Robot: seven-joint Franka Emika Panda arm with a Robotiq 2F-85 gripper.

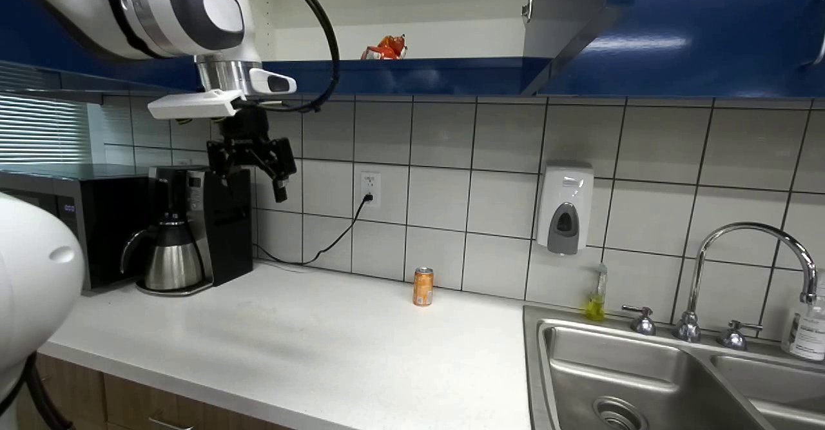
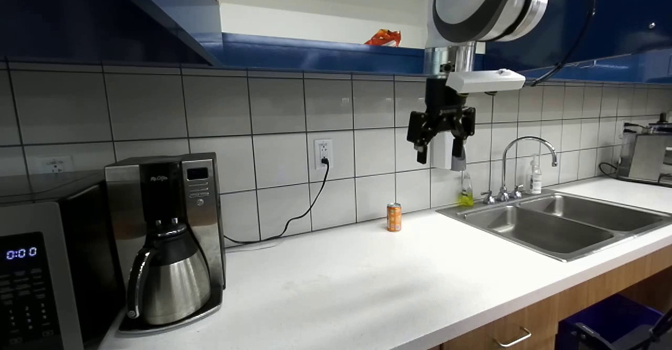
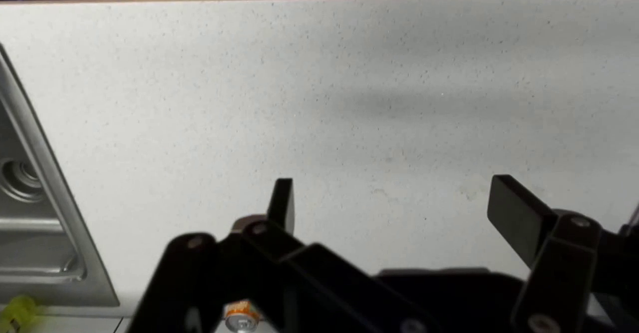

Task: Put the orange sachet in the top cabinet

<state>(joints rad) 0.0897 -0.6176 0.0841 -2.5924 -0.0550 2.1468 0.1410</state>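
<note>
The foot of the sachet [image 1: 385,48] hides from me behind the front edge of the cabinet [image 1: 445,77] in both exterior views, its print too small to read. In the wrist view my claw [image 3: 394,203] covers part of the can [image 3: 241,318]; the yellow bottle [image 3: 20,310] is a blur cut by the left edge, which also crops the sink [image 3: 48,173]. In an exterior view I block part of the dispenser [image 2: 442,149]. In an exterior view my claw merges, dark on dark, with the coffee maker [image 1: 229,230]. My arm [image 2: 478,3] runs off the top in both, the microwave [image 2: 60,266] off the left. The bottom edge crops the bin [image 2: 604,313].
</note>
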